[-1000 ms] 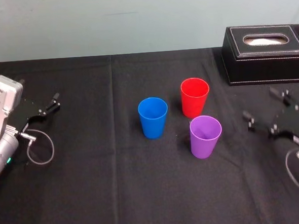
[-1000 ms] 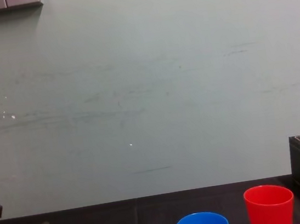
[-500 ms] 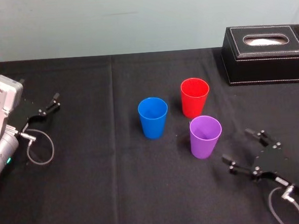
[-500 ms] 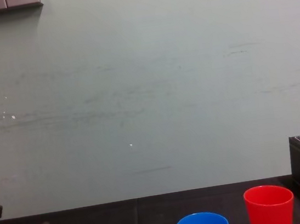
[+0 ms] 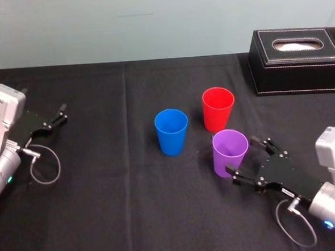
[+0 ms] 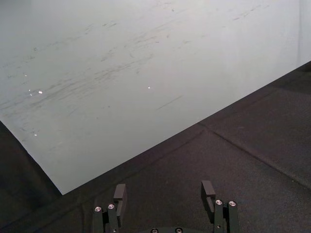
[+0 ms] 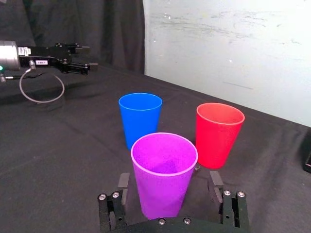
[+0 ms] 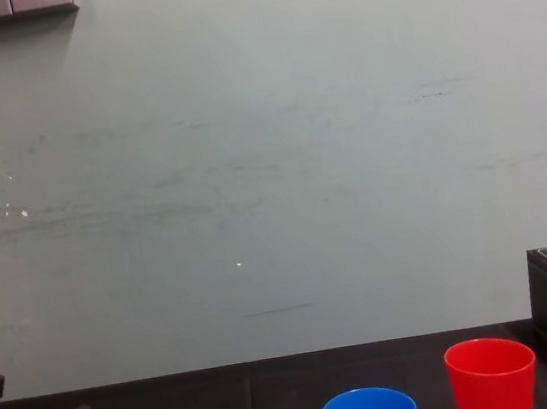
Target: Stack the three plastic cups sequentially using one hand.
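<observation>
Purple cup position: the purple cup [image 5: 230, 153] stands upright, mouth up, on the black surface [image 5: 104, 209], nearest the robot and on its right side.
Red cup position: the red cup [image 5: 218, 109] stands upright just behind the purple one, with a narrow gap between them.
Blue cup position: the blue cup [image 5: 171, 131] stands upright to the left of both, clearly apart.
Right claw state: the right claw [image 5: 243, 157] is spread wide and holds nothing. In the right wrist view the purple cup's lower wall sits between the two fingers, with a gap on each side.
Left claw state: the left claw [image 5: 60, 115] is parked at the far left of the surface, fingers apart and empty.
Handling, judged: the cups look light, thin-walled and smooth. They are likely to tip or slide if nudged, and to flex under a hard squeeze.
Grasp point, judged: across the tapered side wall at mid height. A moderate closing force suits the smooth plastic, and the taper may let a loose grip slip.
Obstruction, judged: the red cup is the closest hazard, since a sideways swing of the purple cup could knock it over.
Other items: a black box [image 5: 297, 59] stands at the back right, well apart from the cups. A cable loop [image 5: 45, 167] lies by the left arm.
</observation>
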Controlling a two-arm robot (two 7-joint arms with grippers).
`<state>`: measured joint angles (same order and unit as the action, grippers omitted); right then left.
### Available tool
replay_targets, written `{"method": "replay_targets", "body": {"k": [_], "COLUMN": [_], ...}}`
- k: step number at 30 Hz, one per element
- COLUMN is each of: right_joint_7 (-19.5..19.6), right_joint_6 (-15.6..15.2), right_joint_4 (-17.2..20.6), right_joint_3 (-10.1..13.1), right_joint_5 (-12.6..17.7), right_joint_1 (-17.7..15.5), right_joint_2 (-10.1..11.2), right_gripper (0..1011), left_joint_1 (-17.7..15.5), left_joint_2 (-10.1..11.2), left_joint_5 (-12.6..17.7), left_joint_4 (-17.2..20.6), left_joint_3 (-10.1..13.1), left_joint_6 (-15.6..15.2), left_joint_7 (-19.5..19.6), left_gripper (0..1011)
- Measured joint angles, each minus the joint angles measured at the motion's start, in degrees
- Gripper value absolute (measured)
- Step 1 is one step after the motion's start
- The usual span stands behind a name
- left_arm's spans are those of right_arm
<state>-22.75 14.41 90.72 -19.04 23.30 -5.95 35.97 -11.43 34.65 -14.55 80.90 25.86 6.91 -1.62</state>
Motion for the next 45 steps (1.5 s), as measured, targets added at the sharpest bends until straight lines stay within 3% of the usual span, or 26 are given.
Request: {"method": "replay_targets", "body": {"k": [11,17,28,32,35,41,45], "right_joint_7": [-1.44,-0.43,-0.34,-0.35,-0.36,-0.37,0.46], "right_joint_6": [-0.92,-0.08,-0.08,-0.11,-0.13,-0.17,-1.93], "right_joint_4": [-3.21,-4.50,-4.46,-4.43,-4.41,-4.38,-1.39], "right_joint_3": [-0.90,-1.12,-1.10,-1.09,-1.06,-1.01,0.20], "right_joint_5": [-1.32,-4.68,-4.45,-4.34,-4.26,-4.21,-4.65], "right_joint_1": [3.00,4.01,3.98,3.96,3.94,3.91,2.79], "right_joint_2": [-3.68,-5.74,-5.63,-5.57,-5.53,-5.50,-5.45], "right_gripper": [1002,1002,997,946,837,759,739], "left_joint_1": [0.00,0.00,0.00,0.00,0.00,0.00,0.00], "left_joint_2": [0.00,0.00,0.00,0.00,0.00,0.00,0.00], "left_joint_5": [0.00,0.00,0.00,0.00,0.00,0.00,0.00], "left_joint_4": [0.00,0.00,0.00,0.00,0.00,0.00,0.00], "left_joint_3": [0.00,0.00,0.00,0.00,0.00,0.00,0.00], "left_joint_6": [0.00,0.00,0.00,0.00,0.00,0.00,0.00], "left_joint_7": [0.00,0.00,0.00,0.00,0.00,0.00,0.00], "left_gripper": [1005,1005,1005,1004,1005,1005,1005]}}
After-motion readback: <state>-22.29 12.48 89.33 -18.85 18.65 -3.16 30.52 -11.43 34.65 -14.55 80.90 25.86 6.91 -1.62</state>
